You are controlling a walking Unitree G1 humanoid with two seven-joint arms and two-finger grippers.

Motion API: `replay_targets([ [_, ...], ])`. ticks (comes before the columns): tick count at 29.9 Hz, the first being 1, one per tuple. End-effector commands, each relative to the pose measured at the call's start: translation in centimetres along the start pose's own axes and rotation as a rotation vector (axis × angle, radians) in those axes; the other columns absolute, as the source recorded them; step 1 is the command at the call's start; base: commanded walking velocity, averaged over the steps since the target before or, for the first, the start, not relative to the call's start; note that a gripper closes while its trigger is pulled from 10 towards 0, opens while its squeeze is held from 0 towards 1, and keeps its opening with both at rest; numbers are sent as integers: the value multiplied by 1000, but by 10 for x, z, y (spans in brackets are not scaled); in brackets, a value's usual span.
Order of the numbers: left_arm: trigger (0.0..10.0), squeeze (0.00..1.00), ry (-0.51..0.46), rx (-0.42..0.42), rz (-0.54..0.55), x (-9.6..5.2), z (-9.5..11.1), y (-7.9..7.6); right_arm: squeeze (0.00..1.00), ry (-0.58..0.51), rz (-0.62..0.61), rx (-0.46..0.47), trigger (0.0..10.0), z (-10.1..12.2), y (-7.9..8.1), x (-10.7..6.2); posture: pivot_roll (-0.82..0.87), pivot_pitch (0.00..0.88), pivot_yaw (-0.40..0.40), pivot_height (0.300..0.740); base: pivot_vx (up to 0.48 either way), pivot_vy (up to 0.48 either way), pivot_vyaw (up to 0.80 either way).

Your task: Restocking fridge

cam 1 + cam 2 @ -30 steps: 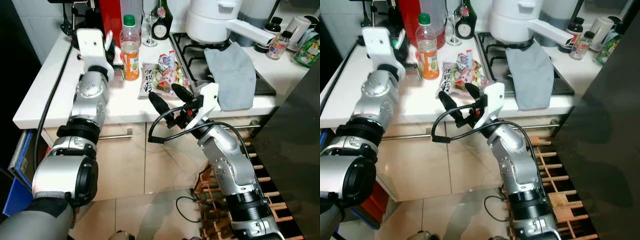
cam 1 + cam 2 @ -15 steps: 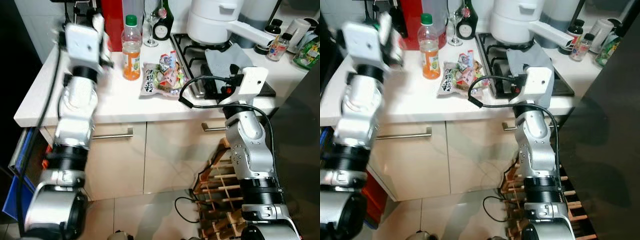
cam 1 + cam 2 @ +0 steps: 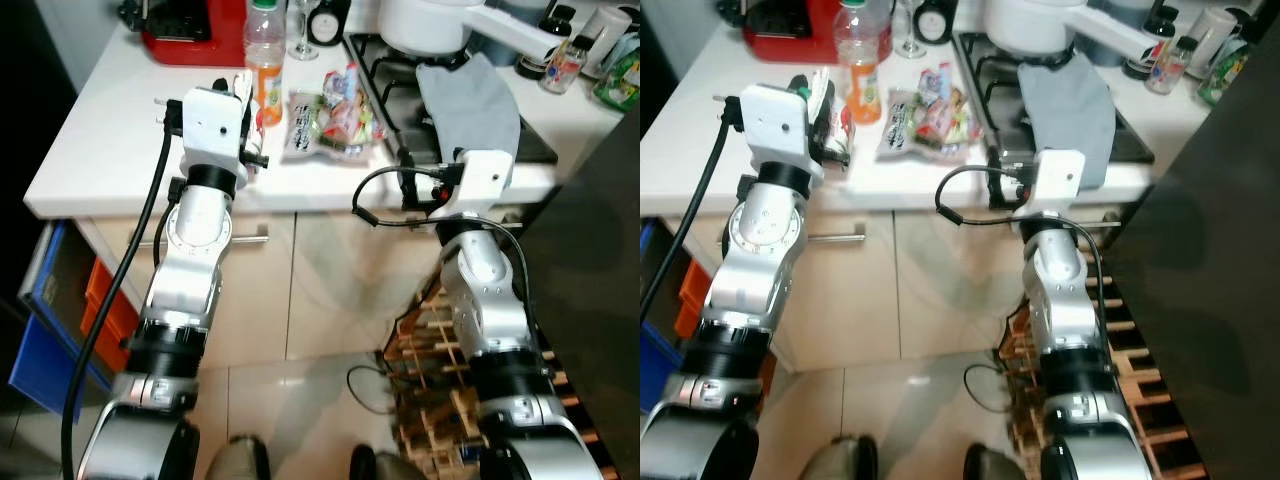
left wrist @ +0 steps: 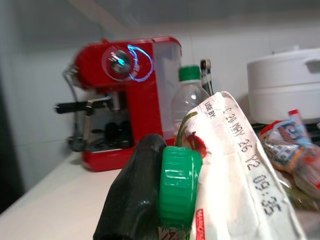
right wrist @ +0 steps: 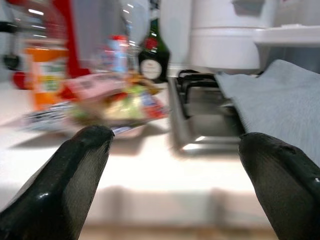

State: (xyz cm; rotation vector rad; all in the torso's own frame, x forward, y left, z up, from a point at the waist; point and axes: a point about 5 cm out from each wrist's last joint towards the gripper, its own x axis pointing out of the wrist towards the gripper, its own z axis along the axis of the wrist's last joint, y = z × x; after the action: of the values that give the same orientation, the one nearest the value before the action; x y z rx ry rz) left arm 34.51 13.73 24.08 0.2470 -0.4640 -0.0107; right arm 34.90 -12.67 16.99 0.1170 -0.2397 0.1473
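My left gripper (image 3: 244, 104) is shut on a white carton (image 4: 240, 170) with a green screw cap (image 4: 179, 185) and a printed use-by date. It holds the carton over the white counter (image 3: 110, 150), just in front of an orange juice bottle (image 3: 264, 40). A clear bag of snacks (image 3: 325, 125) lies on the counter to the right of the bottle. My right gripper (image 3: 407, 186) is open at the counter's front edge, its fingers (image 5: 75, 170) spread wide and empty, facing the snack bag (image 5: 115, 100) and the hob.
A red coffee machine (image 3: 190, 25) stands at the back left. A grey cloth (image 3: 480, 100) lies over the gas hob below a white pot (image 3: 430, 20). The dark fridge side (image 3: 600, 250) rises at right, above a wooden rack (image 3: 430, 350). A blue bin (image 3: 40, 330) sits at the lower left.
The camera has pulled back and tilted, so the counter sits higher in view. My left arm came down and right toward the juice bottle. My right gripper swung round from pointing left to face the counter.
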Motion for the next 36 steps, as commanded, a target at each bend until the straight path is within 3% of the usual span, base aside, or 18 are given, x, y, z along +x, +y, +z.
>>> replay_targets([
  [1, 10000, 0, -5, 0, -13, -2, 3, -5, 0, 2, 2, 3, 10000, -4, 1, -2, -8, 0, -25, 740, -394, 0, 0],
  [14, 10000, 0, 66, -12, -39, -10, -11, -14, 0, 54, 41, 19, 10000, -19, 12, -7, -22, 0, -15, 740, -393, 0, 0],
  [17, 10000, 0, 92, -5, -18, -17, -19, -13, 0, 84, 67, 20, 10000, -28, 15, -11, -10, 0, -17, 740, -81, 0, 0],
  [19, 10000, 0, 163, -107, 16, -26, -30, -14, 0, 117, 69, 18, 10000, -37, 15, -16, -9, 0, -21, 740, 0, 0, 0],
  [23, 10000, 0, 159, -81, -14, -32, -30, -14, 0, 112, 53, 36, 10000, -34, 17, -16, -20, 0, -18, 740, 0, 0, 0],
  [29, 10000, 0, 179, -74, -42, -34, -36, -16, 0, 123, 76, 21, 10000, -38, 19, -18, -4, 0, -8, 740, 0, -442, 0],
  [35, 10000, 0, 179, -83, -70, -35, -34, -17, 0, 155, 18, 73, 10000, -44, 12, -14, 15, 0, -1, 740, 0, -480, 0],
  [36, 10000, 0, 182, -80, -80, -37, -35, -16, 0, 148, 34, 27, 10000, -43, 14, -13, 10, 0, -6, 740, 0, -480, 0],
])
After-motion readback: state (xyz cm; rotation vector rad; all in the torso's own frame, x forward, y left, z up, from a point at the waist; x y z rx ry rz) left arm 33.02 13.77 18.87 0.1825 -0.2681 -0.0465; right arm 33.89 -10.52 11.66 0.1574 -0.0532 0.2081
